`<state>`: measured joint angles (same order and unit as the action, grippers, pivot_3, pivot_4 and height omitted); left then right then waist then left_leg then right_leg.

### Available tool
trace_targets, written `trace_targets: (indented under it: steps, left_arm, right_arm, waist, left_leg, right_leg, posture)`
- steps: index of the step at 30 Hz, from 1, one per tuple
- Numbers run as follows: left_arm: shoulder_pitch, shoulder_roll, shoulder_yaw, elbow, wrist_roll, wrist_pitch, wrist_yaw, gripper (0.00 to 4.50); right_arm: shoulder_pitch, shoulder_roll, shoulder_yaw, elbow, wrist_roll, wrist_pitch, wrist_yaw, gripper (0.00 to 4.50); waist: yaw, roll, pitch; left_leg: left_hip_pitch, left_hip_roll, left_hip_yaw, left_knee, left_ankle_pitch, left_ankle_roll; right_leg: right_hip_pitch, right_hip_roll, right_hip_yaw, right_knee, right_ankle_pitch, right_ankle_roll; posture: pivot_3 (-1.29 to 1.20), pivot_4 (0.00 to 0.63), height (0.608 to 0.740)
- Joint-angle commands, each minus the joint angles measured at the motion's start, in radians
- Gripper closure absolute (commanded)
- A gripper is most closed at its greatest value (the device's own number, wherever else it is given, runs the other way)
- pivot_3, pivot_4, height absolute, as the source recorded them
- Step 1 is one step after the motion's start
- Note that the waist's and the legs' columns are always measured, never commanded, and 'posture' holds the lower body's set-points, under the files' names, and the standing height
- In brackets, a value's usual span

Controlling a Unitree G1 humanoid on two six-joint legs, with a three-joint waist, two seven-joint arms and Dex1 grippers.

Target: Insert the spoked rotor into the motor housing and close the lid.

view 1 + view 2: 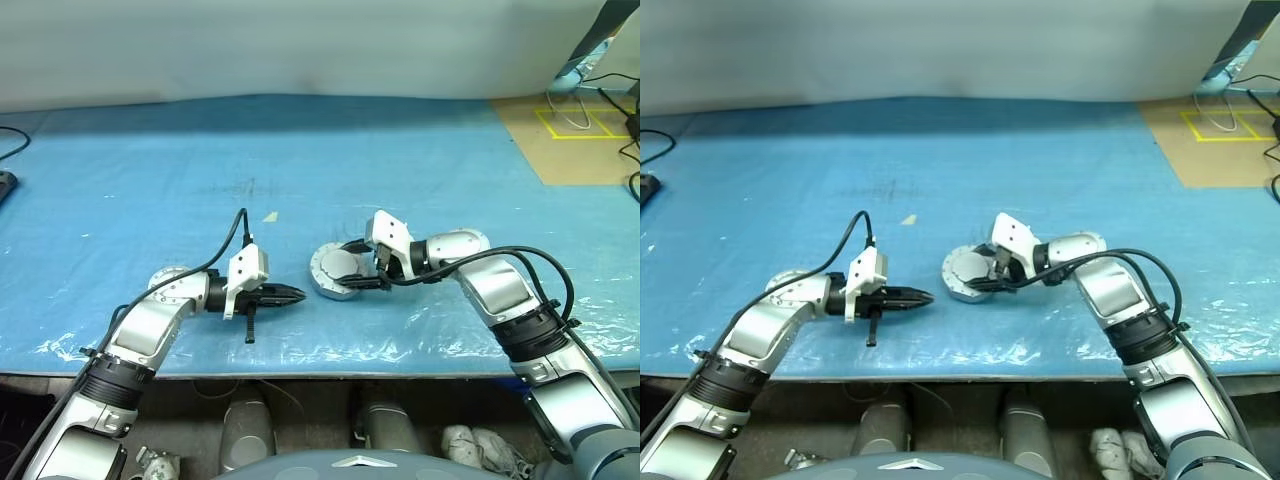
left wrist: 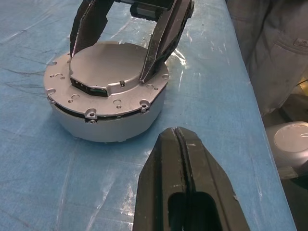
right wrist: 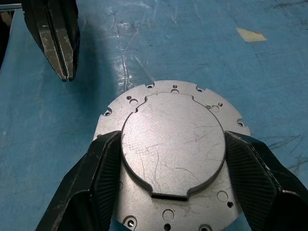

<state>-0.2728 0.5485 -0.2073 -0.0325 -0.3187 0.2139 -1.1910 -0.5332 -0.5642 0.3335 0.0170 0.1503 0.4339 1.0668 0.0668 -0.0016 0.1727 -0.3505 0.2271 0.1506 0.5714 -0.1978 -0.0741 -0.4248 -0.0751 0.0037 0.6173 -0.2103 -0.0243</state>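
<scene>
blue sheeted table (image 1: 300,160), near edge crinkled and glossy. left gripper (image 1: 296,294), nearest item, low over the sheet just beside the housing; black fingers (image 2: 185,187) pressed together, nothing between them, tips aimed toward the housing but apart from it. motor housing (image 2: 103,113), round silver body standing upright on the sheet between the two grippers, centre of the near table area; flanged top rim with small holes and screws. lid (image 3: 173,144), plain pale silver disc with a notched edge, seated flat on top of the housing, inside the flange. right gripper (image 3: 173,159), reaching in from the right side, tilted downward; fingers (image 3: 103,178) spread wide, one on each side of the lid's raised disc, close against its edge; firm contact cannot be told. spoked rotor, not identifiable, interior of housing covered. small pale scrap (image 1: 270,216), lying on the sheet a little beyond the left gripper. brown board (image 1: 575,140) with yellow tape marks, far right, beyond the sheet's edge. dark cables (image 1: 610,100), far right corner. pale wall (image 1: 300,45), far edge.
</scene>
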Motion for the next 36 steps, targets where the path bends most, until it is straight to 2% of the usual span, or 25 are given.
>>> trace_targets:
  steps: [1, 6, 13, 16, 19, 23, 29, 36]
  left_arm:
    - [-0.003, -0.004, -0.001, 0.007, 0.005, -0.03, -0.006, 4.5]
    - [0.0, -0.012, -0.002, 0.029, 0.012, -0.053, -0.009, 4.5]
    - [-0.005, -0.022, -0.003, 0.072, 0.025, -0.089, -0.006, 4.5]
    - [-0.041, -0.07, 0.007, 0.13, 0.056, -0.136, 0.06, 4.5]
    - [-0.089, -0.16, 0.03, 0.195, 0.087, -0.22, 0.166, 4.5]
    - [-0.125, -0.22, 0.015, 0.239, 0.119, -0.251, 0.213, 4.5]
    - [-0.208, -0.265, -0.006, 0.181, 0.129, -0.13, 0.266, 4.5]
    - [-0.203, -0.261, -0.068, 0.198, 0.182, -0.123, 0.254, 4.5]
  right_arm:
    - [0.02, 0.001, 0.034, 0.053, -0.071, -0.036, -0.038, 1.53]
    - [0.036, 0.001, 0.056, 0.164, -0.136, -0.095, -0.087, 1.53]
    - [0.054, 0.006, 0.025, 0.133, -0.062, -0.015, -0.059, 1.53]
    - [0.072, 0.001, 0.031, 0.097, -0.062, 0.003, -0.051, 1.53]
    - [0.085, 0.005, 0.025, 0.071, -0.053, 0.017, -0.048, 1.53]
    - [0.088, 0.008, 0.021, 0.064, -0.059, 0.023, -0.058, 1.53]
    - [0.092, 0.001, 0.01, 0.053, -0.061, 0.032, -0.066, 1.53]
    - [0.098, -0.003, 0.003, 0.037, -0.056, 0.045, -0.074, 1.53]
  waist:
    - [-0.001, 0.0, 0.0]
    - [-0.001, -0.001, -0.002]
    - [0.002, -0.002, -0.007]
    - [0.004, -0.002, -0.009]
    - [0.004, -0.004, -0.01]
    - [0.002, -0.006, -0.013]
    - [0.002, -0.006, -0.013]
    - [0.002, -0.005, -0.014]
  left_leg:
    - [0.0, 0.0, 0.0, 0.0, 0.0, 0.0]
    - [0.001, 0.0, 0.0, 0.0, 0.0, 0.0]
    - [0.003, -0.001, 0.0, 0.0, -0.001, 0.001]
    - [0.004, -0.001, 0.0, 0.0, -0.001, 0.001]
    - [0.002, -0.001, 0.0, 0.0, -0.001, 0.001]
    - [0.0, -0.001, 0.0, -0.003, 0.0, 0.0]
    - [0.0, -0.001, 0.0, -0.008, 0.0, 0.0]
    - [0.001, -0.002, 0.0, -0.008, 0.0, 0.0]
  right_leg:
    - [0.0, 0.0, 0.0, 0.0, 0.0, 0.0]
    - [0.003, 0.0, 0.0, 0.0, 0.0, 0.0]
    - [0.006, -0.001, 0.001, 0.0, -0.004, 0.006]
    - [0.006, -0.002, 0.001, 0.0, -0.001, 0.002]
    - [0.006, -0.002, 0.0, -0.001, 0.0, 0.0]
    - [0.006, -0.001, 0.0, -0.007, 0.0, 0.0]
    - [0.006, 0.0, -0.001, -0.01, 0.0, 0.001]
    - [0.007, -0.002, -0.001, -0.011, 0.0, 0.001]
  posture:
    - [0.0, 0.15, 0.74]
    - [0.0, 0.15, 0.74]
    - [0.0, 0.15, 0.74]
    - [0.0, 0.15, 0.74]
    - [0.0, 0.15, 0.74]
    - [0.0, 0.15, 0.74]
    - [0.0, 0.15, 0.74]
    - [0.0, 0.15, 0.74]
